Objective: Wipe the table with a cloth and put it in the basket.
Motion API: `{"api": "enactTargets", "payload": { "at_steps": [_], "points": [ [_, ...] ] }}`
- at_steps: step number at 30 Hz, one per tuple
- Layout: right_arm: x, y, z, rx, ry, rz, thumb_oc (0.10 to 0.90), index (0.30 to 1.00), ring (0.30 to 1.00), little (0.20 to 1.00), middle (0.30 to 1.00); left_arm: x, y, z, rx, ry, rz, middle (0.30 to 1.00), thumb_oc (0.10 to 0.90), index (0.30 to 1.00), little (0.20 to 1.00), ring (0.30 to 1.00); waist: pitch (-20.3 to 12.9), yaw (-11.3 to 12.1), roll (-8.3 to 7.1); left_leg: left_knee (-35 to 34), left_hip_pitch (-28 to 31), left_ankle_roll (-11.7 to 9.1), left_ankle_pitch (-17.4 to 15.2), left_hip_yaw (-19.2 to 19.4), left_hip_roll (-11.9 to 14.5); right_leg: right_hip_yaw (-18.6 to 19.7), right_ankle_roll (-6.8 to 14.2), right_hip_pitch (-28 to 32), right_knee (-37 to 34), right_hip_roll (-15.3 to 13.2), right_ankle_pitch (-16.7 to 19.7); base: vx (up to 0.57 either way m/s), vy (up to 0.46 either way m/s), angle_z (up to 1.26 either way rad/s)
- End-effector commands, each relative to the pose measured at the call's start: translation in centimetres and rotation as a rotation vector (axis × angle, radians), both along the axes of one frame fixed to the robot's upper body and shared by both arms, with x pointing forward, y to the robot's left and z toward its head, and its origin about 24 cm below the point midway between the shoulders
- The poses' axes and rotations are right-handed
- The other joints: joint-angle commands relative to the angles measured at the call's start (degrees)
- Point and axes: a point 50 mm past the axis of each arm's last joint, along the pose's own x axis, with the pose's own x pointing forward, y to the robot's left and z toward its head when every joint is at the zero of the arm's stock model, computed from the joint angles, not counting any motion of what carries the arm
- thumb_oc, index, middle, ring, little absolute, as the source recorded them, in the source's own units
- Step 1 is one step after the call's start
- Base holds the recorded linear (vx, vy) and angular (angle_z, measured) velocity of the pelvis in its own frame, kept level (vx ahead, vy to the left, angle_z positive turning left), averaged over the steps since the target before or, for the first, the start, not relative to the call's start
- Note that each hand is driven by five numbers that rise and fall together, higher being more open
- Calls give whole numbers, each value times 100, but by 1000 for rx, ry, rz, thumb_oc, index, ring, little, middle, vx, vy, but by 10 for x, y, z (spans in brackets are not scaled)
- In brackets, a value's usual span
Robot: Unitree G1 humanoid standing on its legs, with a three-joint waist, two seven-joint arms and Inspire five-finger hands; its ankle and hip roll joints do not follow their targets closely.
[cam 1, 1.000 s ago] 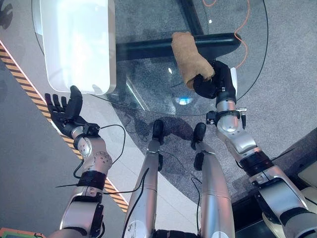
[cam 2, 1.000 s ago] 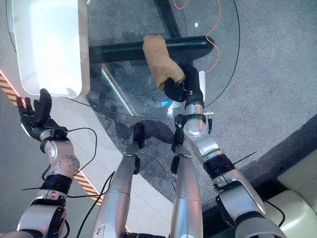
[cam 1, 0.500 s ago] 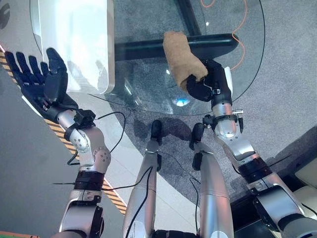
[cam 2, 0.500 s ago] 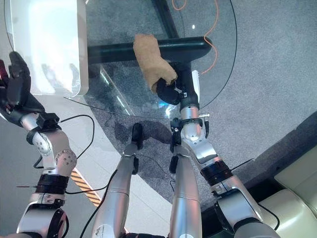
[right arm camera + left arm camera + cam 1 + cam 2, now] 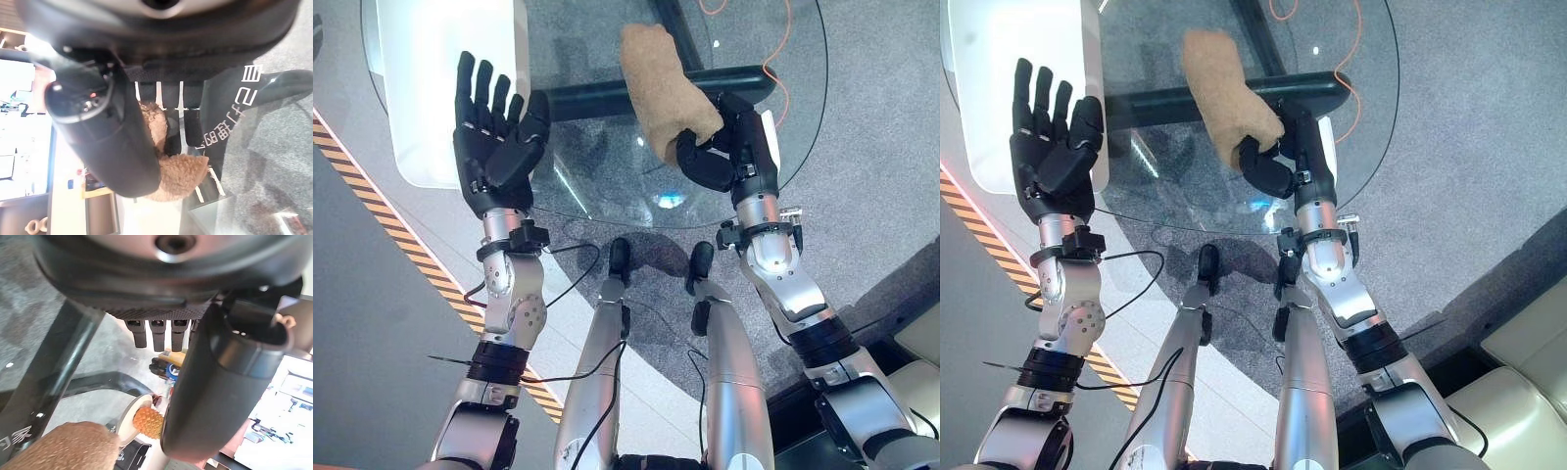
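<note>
Above glass table [image 5: 607, 147], near edge: brown cloth [image 5: 658, 83] held up, near end pinched by R hand [image 5: 729, 157], fingers + thumb curled round it | over table's left edge: L hand [image 5: 494, 132] raised, palm up, fingers straight, holding nothing | white basket [image 5: 426, 88] at left edge, beyond L hand

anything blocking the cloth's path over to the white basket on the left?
Nothing lies on the glass table between them. The right hand grips the near end of the tan cloth. The left hand, open with fingers up, hovers by the white basket, near that path.
</note>
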Motion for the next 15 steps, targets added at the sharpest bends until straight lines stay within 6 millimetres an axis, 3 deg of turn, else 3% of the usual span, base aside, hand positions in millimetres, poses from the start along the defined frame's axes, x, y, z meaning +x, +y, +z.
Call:
{"api": "enactTargets", "payload": {
  "at_steps": [1, 9, 15],
  "points": [
    [-61, 27, 83, 100, -526, 255, 100, 300, 300, 200, 300, -19, -1, 42, 17, -240, -70, 900, 800, 900, 900, 900, -168, -69, 111, -228, 317, 456, -82, 490, -444, -93, 153, 419, -382, 374, -141, 0, 0, 0],
    [-71, 31, 90, 90, -571, 313, 100, 300, 300, 200, 300, -14, -12, 43, 8, -224, -204, 900, 800, 900, 900, 900, -168, -126, 116, -212, 325, 436, -83, 534, -416, -54, 170, 425, -390, 365, -126, 0, 0, 0],
    [-73, 36, 95, 76, -580, 344, 100, 300, 300, 200, 300, -8, -28, 55, -17, -226, -326, 900, 800, 900, 900, 900, -168, -189, 110, -224, 332, 430, -62, 571, -398, -43, 172, 421, -383, 366, -126, -1, 1, -1]
  ]
}}
